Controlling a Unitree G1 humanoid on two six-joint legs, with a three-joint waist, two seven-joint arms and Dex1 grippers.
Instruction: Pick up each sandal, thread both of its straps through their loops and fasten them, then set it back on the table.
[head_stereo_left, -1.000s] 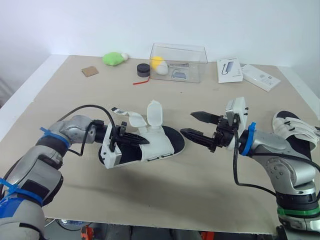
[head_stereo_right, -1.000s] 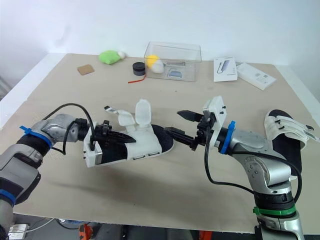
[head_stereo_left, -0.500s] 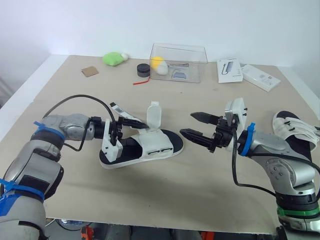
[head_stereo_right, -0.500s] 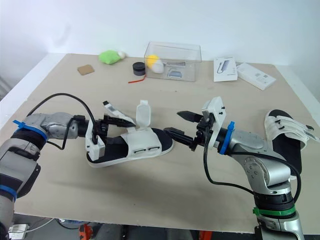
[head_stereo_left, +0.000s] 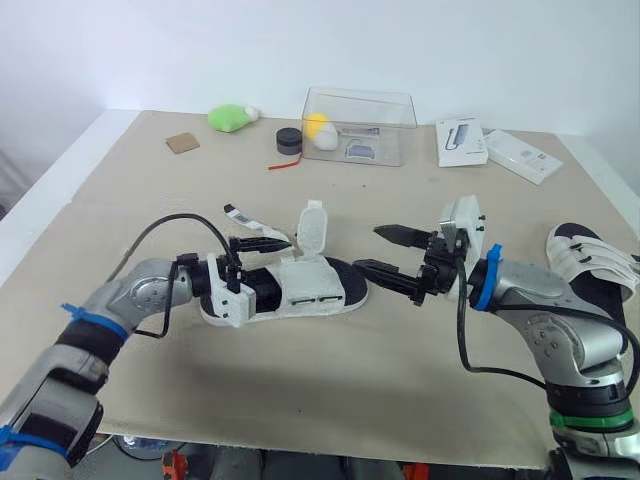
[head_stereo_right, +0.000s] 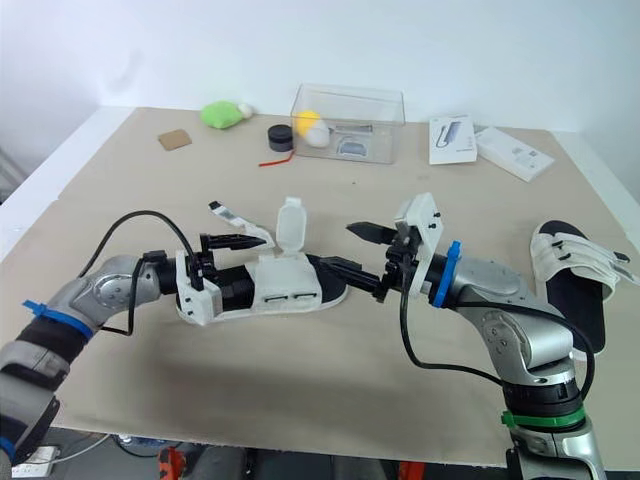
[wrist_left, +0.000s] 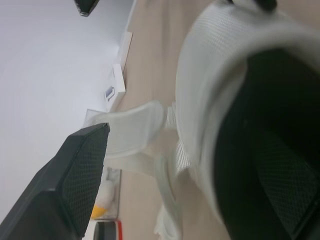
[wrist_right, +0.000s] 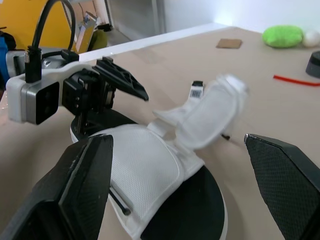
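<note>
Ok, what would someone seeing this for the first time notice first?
In the middle of the table, a white sandal lies with its straps undone, one flap standing upright. The left gripper is at its heel end and the open right gripper points at its toe. A second sandal sits at the table's right edge.

White-mesh sandal with black sole (head_stereo_left: 300, 292): lies sole down at mid beige tabletop (head_stereo_left: 150, 200), toe toward robot's right. Both straps unfastened: the broad white strap (head_stereo_left: 313, 226) stands upright, the narrow tagged strap (head_stereo_left: 243, 216) angles up over the heel end. Second matching sandal (head_stereo_left: 588, 262): sole down near the right table edge, straps lying across its footbed.
</note>
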